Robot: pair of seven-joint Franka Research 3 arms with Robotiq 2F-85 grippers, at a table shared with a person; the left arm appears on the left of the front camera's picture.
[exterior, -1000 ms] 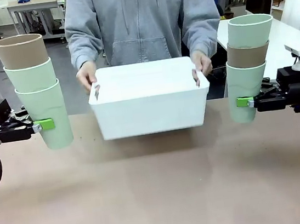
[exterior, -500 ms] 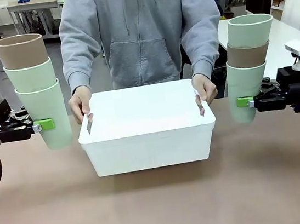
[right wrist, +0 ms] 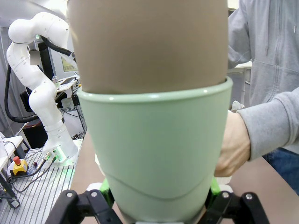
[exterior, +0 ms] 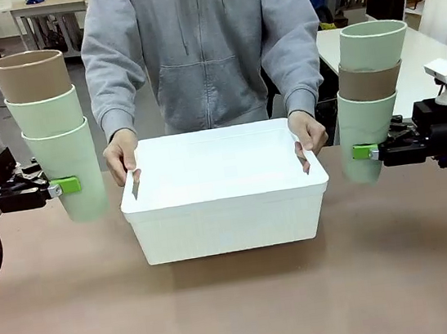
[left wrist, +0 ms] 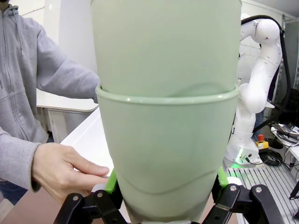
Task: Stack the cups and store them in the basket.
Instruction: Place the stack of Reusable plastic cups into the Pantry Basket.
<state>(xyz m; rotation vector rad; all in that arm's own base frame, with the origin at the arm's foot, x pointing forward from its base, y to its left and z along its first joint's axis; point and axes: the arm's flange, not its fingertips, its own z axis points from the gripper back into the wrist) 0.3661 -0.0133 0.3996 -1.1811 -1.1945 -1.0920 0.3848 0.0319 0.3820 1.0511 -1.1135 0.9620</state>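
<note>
Your left gripper (exterior: 72,187), at the left edge of the front view, is clamped on the lower mint cup (exterior: 71,166) of an upright three-cup stack. A second mint cup (exterior: 45,116) is nested in it and a tan top cup (exterior: 28,76) crowns the stack in the upper left of the frame. At the right edge, your right gripper (exterior: 362,151) is closed the same way on the mint base cup (exterior: 364,128) of another upright stack, with a tan middle cup (exterior: 369,82) nested in it and a mint top cup (exterior: 372,44) uppermost. In each wrist view, green pads press on either side of the lowest cup along the bottom of the frame.

Centre frame, between the two stacks and apart from both, the white basket (exterior: 227,224) is held in the air above the brown table (exterior: 243,313) with its open top up. A person in a grey hoodie (exterior: 203,46) stands behind it in the upper centre, with the hand at the left end (exterior: 121,154) and the hand at the right end (exterior: 308,131) each gripping the rim at a slot handle.
</note>
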